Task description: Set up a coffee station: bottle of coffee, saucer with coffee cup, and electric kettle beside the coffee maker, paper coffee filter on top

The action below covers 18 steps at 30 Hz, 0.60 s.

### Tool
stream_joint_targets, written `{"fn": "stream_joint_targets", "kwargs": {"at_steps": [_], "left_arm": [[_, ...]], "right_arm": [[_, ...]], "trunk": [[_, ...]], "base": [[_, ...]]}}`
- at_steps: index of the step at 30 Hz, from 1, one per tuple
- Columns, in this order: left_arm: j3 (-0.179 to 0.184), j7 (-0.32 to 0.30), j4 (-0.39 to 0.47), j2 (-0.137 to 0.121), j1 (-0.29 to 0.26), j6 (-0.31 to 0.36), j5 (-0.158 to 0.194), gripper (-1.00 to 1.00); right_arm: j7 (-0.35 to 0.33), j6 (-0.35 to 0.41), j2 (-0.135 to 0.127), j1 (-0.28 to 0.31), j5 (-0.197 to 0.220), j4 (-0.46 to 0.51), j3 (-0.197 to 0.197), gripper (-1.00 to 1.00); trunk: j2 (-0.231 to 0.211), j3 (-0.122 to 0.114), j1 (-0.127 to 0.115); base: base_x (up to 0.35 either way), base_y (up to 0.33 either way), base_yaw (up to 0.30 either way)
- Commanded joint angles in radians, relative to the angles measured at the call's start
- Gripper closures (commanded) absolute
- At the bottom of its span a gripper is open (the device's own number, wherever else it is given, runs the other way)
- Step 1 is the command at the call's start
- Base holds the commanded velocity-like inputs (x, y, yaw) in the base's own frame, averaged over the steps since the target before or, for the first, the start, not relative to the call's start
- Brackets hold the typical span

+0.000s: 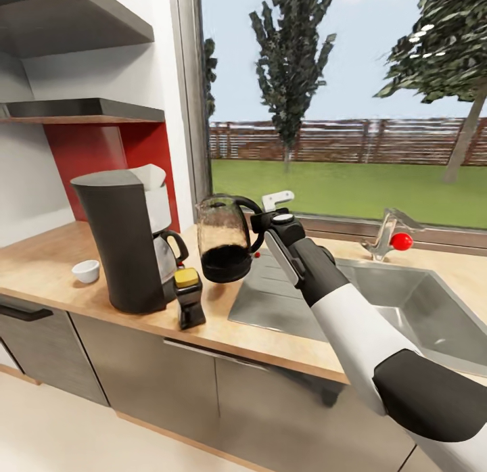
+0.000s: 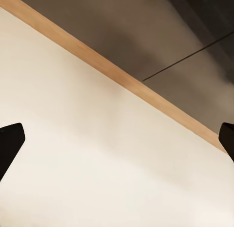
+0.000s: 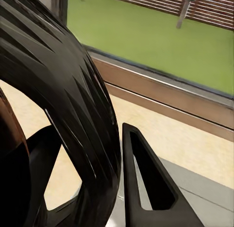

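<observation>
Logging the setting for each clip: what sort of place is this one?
A home kitchen, by the look of it: a wooden countertop with a steel sink and tap under a garden window, and a coffee maker on it.

The wooden surface (image 1: 40,269) carried the coffee maker (image 1: 122,242), a white cup (image 1: 86,271), and a yellow-capped bottle (image 1: 189,297).

The coffee maker (image 1: 122,245) is rendered in dark grey, with a white filter (image 1: 152,178) on top. The kettle (image 1: 223,239) is shown as clear glass with a black base and a black ribbed handle (image 3: 73,105). The bottle (image 1: 189,297) is coloured black with a yellow cap. A white cup (image 1: 86,271) is seen on the light wood counter (image 1: 40,269). The sink (image 1: 399,303) is given in steel grey, the tap knob (image 1: 401,241) in red, the backsplash (image 1: 101,154) in red.
</observation>
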<state>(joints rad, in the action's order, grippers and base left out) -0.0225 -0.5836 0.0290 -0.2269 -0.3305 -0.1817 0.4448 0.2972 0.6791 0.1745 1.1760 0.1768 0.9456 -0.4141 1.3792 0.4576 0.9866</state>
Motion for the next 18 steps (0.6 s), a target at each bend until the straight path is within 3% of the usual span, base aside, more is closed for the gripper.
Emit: {"fn": "stream_joint_targets", "kwargs": {"at_steps": [1,6,18], "left_arm": [[-0.002,-0.003,-0.001,0.0,-0.001,-0.004,-0.002,-1.0],[-0.002,-0.004,-0.001,0.0,-0.001,-0.004,-0.002,-1.0],[-0.002,-0.004,-0.001,0.0,-0.001,-0.004,-0.002,-1.0]], "right_arm": [[0.01,0.003,0.0,0.002,0.006,0.001,-0.002,1.0],[0.01,0.003,0.0,0.001,0.006,0.001,-0.002,1.0],[0.01,0.002,0.0,0.001,0.006,0.001,-0.002,1.0]], "trunk": [[0.001,0.001,0.0],[0.001,0.001,0.0],[0.008,0.004,0.004]], "base": [[0.008,0.07,0.0],[0.003,0.115,0.0],[0.0,0.007,0.0]]}}
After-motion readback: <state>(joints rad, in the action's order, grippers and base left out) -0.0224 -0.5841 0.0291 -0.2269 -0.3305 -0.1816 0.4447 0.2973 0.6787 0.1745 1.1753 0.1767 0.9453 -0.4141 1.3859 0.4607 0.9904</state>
